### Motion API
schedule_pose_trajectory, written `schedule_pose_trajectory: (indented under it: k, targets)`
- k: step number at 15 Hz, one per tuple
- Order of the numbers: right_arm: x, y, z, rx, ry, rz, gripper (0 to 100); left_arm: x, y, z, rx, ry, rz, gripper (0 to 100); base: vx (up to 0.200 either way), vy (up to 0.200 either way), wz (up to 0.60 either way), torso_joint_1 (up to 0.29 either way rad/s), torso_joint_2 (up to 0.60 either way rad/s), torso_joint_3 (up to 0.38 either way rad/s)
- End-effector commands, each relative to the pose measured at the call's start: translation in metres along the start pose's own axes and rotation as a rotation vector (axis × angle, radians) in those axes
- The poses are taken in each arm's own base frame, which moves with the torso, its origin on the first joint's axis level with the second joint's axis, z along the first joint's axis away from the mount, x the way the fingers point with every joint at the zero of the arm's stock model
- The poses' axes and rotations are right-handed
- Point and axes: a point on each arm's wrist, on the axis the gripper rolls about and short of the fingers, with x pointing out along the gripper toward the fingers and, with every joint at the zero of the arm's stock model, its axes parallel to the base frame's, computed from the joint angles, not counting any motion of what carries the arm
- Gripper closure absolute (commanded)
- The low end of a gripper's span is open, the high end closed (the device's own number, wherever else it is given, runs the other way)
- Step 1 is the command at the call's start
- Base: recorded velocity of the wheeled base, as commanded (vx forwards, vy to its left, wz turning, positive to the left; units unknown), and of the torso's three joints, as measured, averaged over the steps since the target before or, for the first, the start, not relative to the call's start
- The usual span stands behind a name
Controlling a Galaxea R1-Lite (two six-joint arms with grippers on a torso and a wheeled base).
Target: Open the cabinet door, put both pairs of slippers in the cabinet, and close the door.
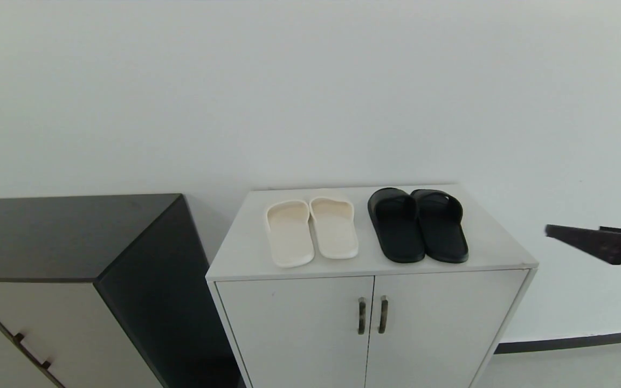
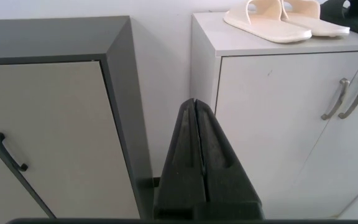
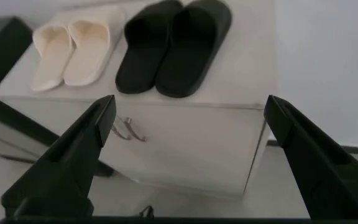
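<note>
A white two-door cabinet (image 1: 299, 328) stands against the wall with both doors closed and two dark handles (image 1: 372, 315) at the middle seam. On its top lie a cream pair of slippers (image 1: 310, 230) on the left and a black pair of slippers (image 1: 417, 224) on the right, side by side. My right gripper (image 3: 188, 155) is open, hovering off the cabinet's right front corner, a little above the top; its arm shows at the right edge (image 1: 601, 245). My left gripper (image 2: 195, 134) is shut and empty, low in front of the gap between the two cabinets.
A dark cabinet (image 1: 73, 237) with pale door fronts and a black handle (image 1: 33, 351) stands just left of the white one. A bare white wall is behind both. Open floor (image 1: 574, 366) lies to the right of the white cabinet.
</note>
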Motion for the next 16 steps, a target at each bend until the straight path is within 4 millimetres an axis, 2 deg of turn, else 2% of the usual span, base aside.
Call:
schedule_pose_trajectory:
  k: [1, 3, 5, 8, 16]
  targets:
    - [0.052, 0.014, 0.002, 0.019, 0.111, 0.010, 0, 0.000, 0.000, 0.000, -0.005, 0.000, -0.001, 100, 0.000, 0.000, 0.00, 0.000, 0.00, 0.000]
    - [0.081, 0.022, 0.003, 0.037, 0.121, -0.016, 0, 0.000, 0.000, 0.000, -0.005, 0.000, -0.001, 100, 0.000, 0.000, 0.00, 0.000, 0.00, 0.000]
    - [0.117, 0.031, 0.005, 0.027, 0.057, -0.028, 0, 0.000, 0.000, 0.000, -0.005, 0.001, -0.001, 100, 0.000, 0.000, 0.00, 0.000, 0.00, 0.000]
    - [0.155, 0.044, -0.003, -0.010, 0.056, -0.105, 0, 0.000, 0.000, 0.000, -0.004, 0.000, -0.001, 100, 0.000, 0.000, 0.00, 0.000, 0.00, 0.000]
    - [0.208, 0.067, -0.017, -0.053, 0.024, -0.162, 0, 0.000, 0.000, 0.000, -0.007, 0.000, -0.001, 100, 0.000, 0.000, 0.00, 0.000, 0.00, 0.000]
